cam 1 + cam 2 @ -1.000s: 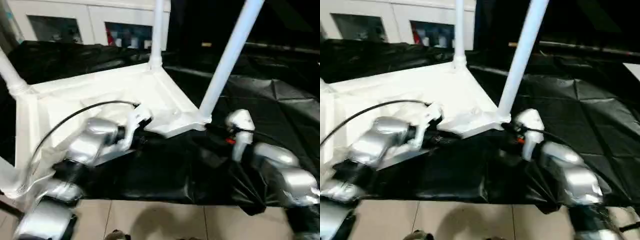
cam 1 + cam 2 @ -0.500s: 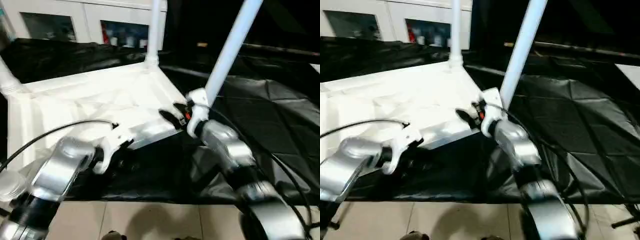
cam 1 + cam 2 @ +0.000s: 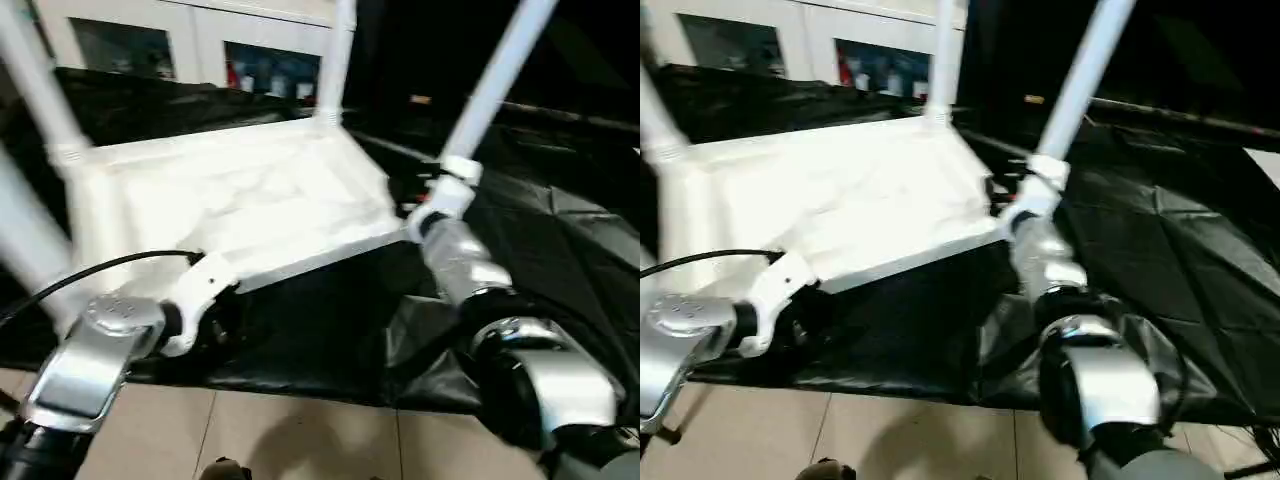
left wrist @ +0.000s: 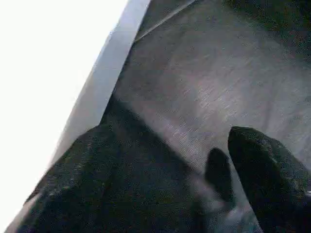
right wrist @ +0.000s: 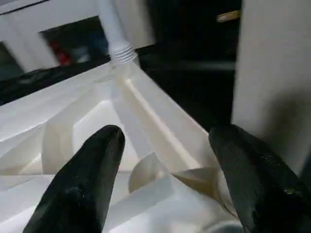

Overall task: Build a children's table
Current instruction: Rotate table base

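Right gripper (image 5: 165, 194) partly open, black fingers (image 5: 80, 189) apart over the near right corner of the tabletop (image 3: 240, 200), clamped on nothing. Left gripper (image 4: 165, 194) also parted, empty, hovering at the tabletop's near edge above the black sheet (image 3: 560, 240). Tabletop upside down on that sheet, ribbed underside up. Legs (image 3: 500, 75) rising from its corners, long axes pointing upward, leaning slightly. Cabinet (image 3: 180, 40) beyond the tabletop's far edge.
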Robot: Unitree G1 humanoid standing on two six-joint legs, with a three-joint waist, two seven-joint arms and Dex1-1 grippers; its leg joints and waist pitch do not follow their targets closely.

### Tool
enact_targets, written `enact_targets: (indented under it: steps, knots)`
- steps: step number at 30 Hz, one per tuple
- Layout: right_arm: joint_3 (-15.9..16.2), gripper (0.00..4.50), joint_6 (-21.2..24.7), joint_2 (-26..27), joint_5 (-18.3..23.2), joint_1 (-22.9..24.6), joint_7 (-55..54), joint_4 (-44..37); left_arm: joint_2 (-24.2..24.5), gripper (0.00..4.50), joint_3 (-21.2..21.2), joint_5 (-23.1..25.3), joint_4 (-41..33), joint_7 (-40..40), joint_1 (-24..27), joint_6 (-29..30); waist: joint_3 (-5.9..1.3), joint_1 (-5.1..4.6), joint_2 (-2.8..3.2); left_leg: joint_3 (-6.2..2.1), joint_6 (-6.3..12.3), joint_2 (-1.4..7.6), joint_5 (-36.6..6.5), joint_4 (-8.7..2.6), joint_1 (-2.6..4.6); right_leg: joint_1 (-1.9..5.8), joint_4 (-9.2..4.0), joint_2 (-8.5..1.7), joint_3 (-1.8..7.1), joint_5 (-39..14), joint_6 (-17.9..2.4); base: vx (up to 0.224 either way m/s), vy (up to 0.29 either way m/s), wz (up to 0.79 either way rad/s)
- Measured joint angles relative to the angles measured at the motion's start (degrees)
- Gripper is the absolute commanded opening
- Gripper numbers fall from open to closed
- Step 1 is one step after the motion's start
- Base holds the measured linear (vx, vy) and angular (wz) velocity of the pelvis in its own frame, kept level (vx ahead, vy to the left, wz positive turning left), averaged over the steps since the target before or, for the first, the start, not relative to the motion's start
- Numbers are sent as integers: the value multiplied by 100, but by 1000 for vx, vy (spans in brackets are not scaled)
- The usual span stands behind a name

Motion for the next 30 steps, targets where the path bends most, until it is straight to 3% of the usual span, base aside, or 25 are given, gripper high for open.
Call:
enact_targets:
  steps: [8, 13, 17, 21, 25, 27, 30]
  knots:
    - [-234, 327, -200, -533, 4, -26, -195, 306, 36, 445, 47, -100, -65, 66, 35, -405, -1, 46, -1, -4, 21, 0, 20, 17, -40, -9, 3, -1, -1, -4, 9, 0, 0, 0]
    - [-465, 327, -368, -1087, -16, -13, -291, 462, 265, 445, 324, -539, -526, -296, 455, -566, -1, 69, -1, -3, 35, 1, 28, 39, -58, -16, 2, -2, -1, -6, 13, 0, 0, 0]
    - [-515, 327, -478, -1284, -24, -10, -274, 461, 469, 445, 570, -857, -681, -593, 715, -557, -10, -55, -14, -7, 34, 3, 28, 41, -50, -17, 20, 0, -1, -7, 15, 0, 0, 0]
    - [-514, 327, -480, -1431, -65, 125, -31, 476, 916, 445, 1193, -1361, -889, -1046, 1312, -374, -10, -224, -14, -15, 31, 4, 27, 43, -47, -37, 55, 4, 0, -16, 30, 0, 0, 0]
    - [-100, 327, -462, -1343, -415, 195, 709, 464, 1456, 445, 1972, -1542, -783, -1445, 1787, -391, -11, -347, -15, -56, 21, 6, 32, 42, -48, -54, 73, 25, -2, -28, 49, 0, 0, 0]
    - [220, 327, -466, -1184, -635, 336, 1114, 360, 1596, 445, 2307, -1602, -681, -1621, 1921, -431, -11, -355, -15, -66, 18, 6, 34, 42, -48, -57, 74, 30, -2, -26, 45, 0, 0, 0]
    - [429, 327, -468, -971, -724, 618, 1422, 155, 1594, 445, 2649, -1744, -429, -1711, 2025, -659, -9, -329, -13, -66, 18, 4, 34, 46, -53, -56, 74, 29, 0, -21, 39, 0, 0, 0]
